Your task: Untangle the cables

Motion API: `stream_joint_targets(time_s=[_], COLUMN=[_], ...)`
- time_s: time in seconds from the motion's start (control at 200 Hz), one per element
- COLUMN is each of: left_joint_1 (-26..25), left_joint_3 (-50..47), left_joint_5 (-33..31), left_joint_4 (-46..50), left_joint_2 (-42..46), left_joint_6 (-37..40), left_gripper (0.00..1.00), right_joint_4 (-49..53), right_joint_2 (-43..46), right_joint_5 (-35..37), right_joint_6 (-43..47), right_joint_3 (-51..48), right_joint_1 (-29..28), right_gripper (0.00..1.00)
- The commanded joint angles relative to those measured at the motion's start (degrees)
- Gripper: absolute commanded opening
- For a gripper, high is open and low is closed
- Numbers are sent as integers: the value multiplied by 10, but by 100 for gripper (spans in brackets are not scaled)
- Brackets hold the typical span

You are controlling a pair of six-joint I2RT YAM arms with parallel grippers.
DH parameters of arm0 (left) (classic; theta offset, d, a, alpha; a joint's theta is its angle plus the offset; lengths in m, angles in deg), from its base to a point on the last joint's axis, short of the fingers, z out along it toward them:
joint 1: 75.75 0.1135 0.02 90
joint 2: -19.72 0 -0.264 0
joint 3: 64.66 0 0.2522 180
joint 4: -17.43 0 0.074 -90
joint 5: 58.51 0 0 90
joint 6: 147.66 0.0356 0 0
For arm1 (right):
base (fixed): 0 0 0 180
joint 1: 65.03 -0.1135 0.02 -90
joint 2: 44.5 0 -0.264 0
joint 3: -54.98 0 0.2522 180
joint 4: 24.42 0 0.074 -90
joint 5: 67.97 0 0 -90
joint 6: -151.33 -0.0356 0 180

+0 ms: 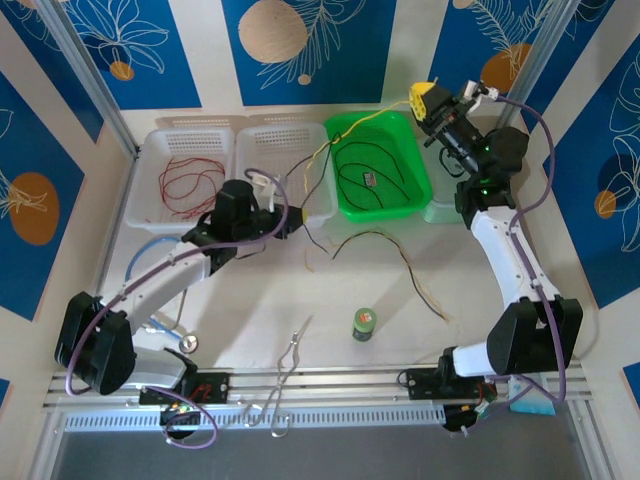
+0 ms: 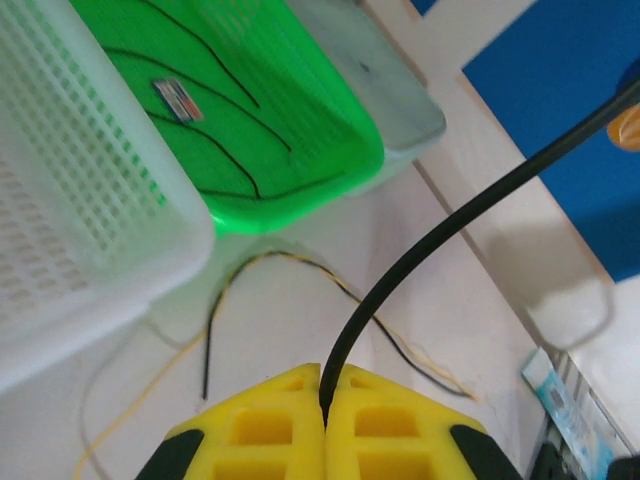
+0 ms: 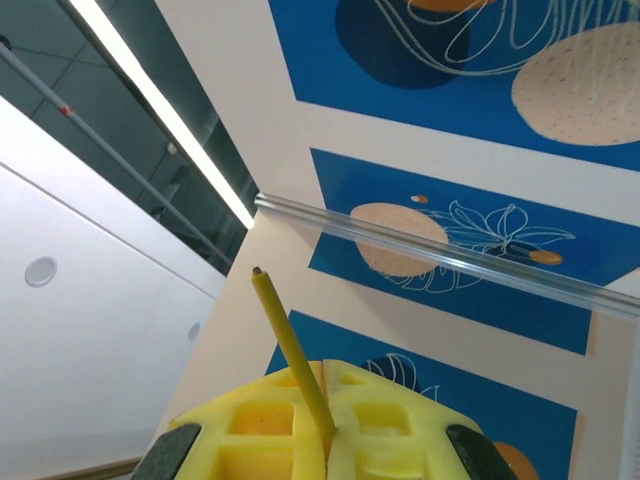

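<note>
We see the cables spread over the far half of the table (image 1: 450, 270). A red cable (image 1: 190, 180) is coiled in the left white basket (image 1: 160, 145) at ten o'clock. Black cables (image 1: 385, 180) lie in the green tray (image 1: 380, 213) at one o'clock. A black-and-tan strand (image 1: 405, 258) lies loose on the table near the centre.

A yellow cable (image 1: 345, 133) runs from the middle white basket (image 1: 262, 135) past the green tray's far-left corner to the right gripper (image 1: 424, 100). That gripper is raised at one o'clock, over the tray's far-right corner. In its wrist view we find the yellow fingers pressed together on that cable, whose end sticks out above them.

The left gripper (image 2: 323, 385), just in front of the middle basket, is clamped on a black cable (image 2: 450, 225), which arches away toward two o'clock in its wrist view.

On the near table a small green bottle (image 1: 365, 323) stands at six o'clock and metal tongs (image 1: 290, 360) lie at seven o'clock.
</note>
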Motion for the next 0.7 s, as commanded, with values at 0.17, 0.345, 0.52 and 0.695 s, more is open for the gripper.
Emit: stream_joint_targets(time_s=[0.17,0.345,0.52,0.695], left_joint_1=[89,126,156,162], left_joint_3=[87,190,260,266], left_joint_5=[51,68,73,126], left_joint_4=[22,98,146,202], left_joint_2=[12,-25,-26,-6], left_joint_6=[60,113,136,136], left_gripper=[0,0,0,0], right_joint_4=[18,66,167,133], right_joint_2=[29,23,29,26], right_joint_5=[-55,-80,-94,-47], right_joint_6=[0,38,123,124], right_joint_3=[-12,4,5,-46], right_joint_1=[19,9,13,25], right_gripper=[0,0,0,0])
